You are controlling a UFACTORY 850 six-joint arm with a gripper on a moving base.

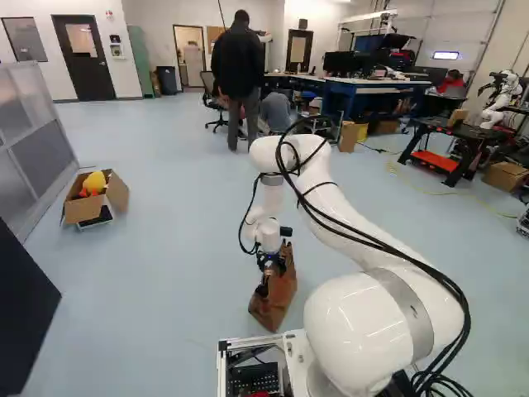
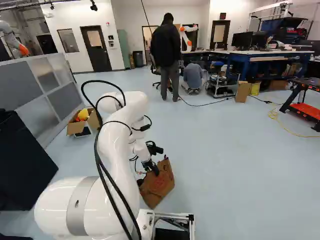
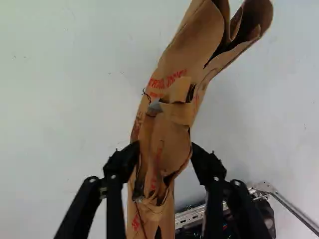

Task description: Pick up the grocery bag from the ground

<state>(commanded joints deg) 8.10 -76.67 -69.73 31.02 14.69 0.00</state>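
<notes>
And there's your claw (image 2: 153, 169), fingers spread astride the crumpled brown paper grocery bag (image 2: 163, 186), which tilts on the floor (image 2: 230, 165), red lettering (image 3: 168, 79) across its paper.

Bag (image 2: 161, 186) on floor (image 2: 235, 165); box (image 2: 75, 128) farther ahead, left.

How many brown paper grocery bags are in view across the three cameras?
1: the paper bag just ahead of the base, at the gripper. The arm could hide another.
</notes>
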